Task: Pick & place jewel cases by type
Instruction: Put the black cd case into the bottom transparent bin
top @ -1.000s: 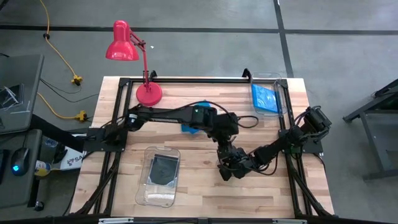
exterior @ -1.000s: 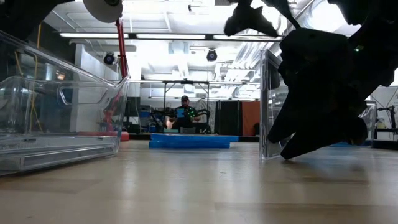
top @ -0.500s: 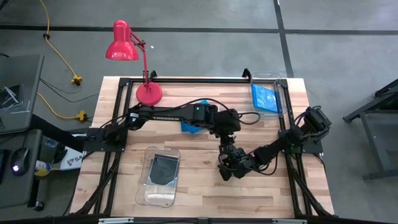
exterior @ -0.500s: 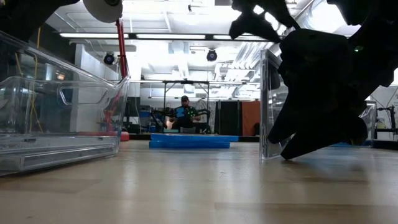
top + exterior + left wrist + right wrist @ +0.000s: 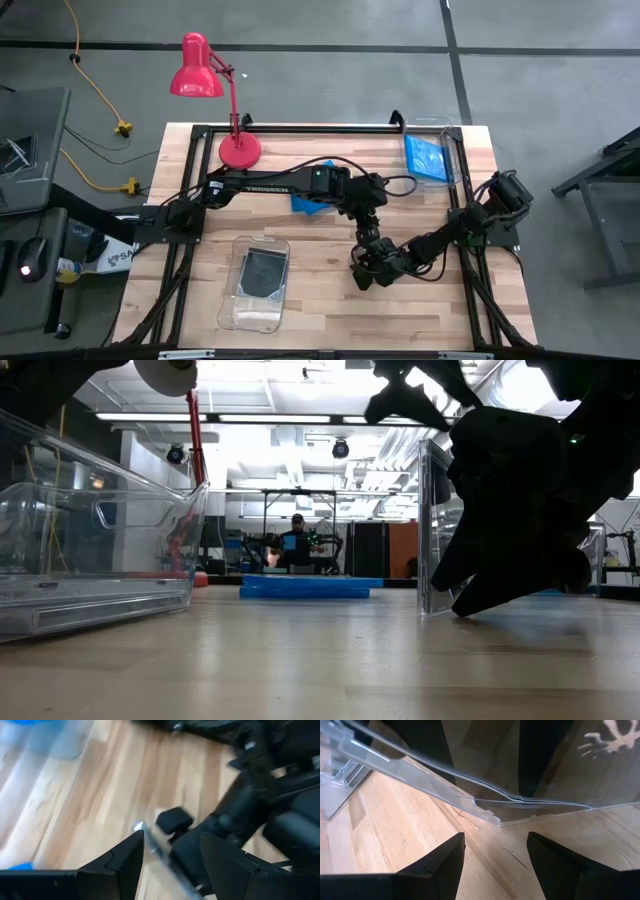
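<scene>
While the clear jewel case (image 5: pixel 428 530) stands on edge, the left gripper (image 5: pixel 172 837) has shifted slightly above it, jaws apart. The right gripper (image 5: pixel 496 837) waits beside it, jaws also apart, but sorting seems under way.

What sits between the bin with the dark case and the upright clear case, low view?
In the low view, bare wood runs from the bin to the upright clear case; farther back, flat blue cases show in that gap.
</scene>
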`<state>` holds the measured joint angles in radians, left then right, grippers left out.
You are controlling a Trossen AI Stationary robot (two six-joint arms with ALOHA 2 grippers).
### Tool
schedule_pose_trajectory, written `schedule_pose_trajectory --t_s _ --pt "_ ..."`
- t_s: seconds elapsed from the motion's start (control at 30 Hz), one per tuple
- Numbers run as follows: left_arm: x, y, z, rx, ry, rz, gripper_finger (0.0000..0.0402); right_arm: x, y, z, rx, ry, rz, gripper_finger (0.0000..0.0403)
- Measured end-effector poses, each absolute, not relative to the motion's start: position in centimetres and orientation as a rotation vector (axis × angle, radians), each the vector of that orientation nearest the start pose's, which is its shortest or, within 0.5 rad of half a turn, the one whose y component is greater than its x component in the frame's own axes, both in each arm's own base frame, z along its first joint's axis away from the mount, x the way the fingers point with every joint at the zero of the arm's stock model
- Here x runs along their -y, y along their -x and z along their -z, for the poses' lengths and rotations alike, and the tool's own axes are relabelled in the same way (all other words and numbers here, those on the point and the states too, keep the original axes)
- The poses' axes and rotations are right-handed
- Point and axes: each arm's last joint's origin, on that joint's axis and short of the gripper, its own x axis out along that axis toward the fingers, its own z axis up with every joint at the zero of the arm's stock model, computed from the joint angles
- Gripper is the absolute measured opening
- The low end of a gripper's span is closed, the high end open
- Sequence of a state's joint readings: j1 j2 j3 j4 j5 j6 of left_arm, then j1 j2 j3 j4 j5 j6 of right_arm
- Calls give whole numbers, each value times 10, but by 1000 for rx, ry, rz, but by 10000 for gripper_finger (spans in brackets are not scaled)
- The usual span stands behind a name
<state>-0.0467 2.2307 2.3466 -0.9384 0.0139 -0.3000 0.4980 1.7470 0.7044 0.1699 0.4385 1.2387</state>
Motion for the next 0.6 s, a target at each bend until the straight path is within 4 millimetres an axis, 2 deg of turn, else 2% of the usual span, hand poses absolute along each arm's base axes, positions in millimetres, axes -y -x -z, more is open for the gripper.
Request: schedule_pose_trajectory --t_s 0.27,0.5,0.6 --pt "21 -485 -323 -834 299 -155 198 -133 -271 -110 -680 -783 416 211" --pt "23 -494 -295 -930 395 -149 211 -133 -271 -110 -683 -787 421 211" --pt "24 -499 -290 -917 397 -145 217 -133 -271 -110 -684 -787 421 211"
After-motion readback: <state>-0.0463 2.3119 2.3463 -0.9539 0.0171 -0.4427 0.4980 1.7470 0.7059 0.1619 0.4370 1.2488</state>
